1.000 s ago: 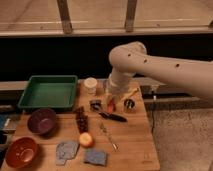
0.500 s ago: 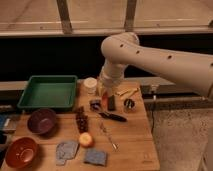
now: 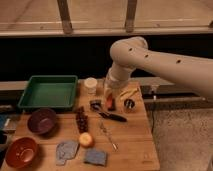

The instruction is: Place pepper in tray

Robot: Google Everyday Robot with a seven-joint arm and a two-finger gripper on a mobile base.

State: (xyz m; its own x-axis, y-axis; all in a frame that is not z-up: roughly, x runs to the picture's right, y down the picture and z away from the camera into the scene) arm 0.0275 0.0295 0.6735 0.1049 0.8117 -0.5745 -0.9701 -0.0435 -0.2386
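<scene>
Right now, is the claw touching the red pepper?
Yes. The camera view shows the claw high over the table, with the pepper held between its fingers.

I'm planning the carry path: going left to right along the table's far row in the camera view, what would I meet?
Green tray → white cup → gripper, high over the table with the pepper → small dark round object.

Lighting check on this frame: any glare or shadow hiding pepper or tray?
Camera view: warm, dim light, with no glare on the tray. The band behind the table is near black, and the arm is the brightest thing. The gripper hangs high over the table's far middle, and the pepper in it looks partly shaded.
</scene>
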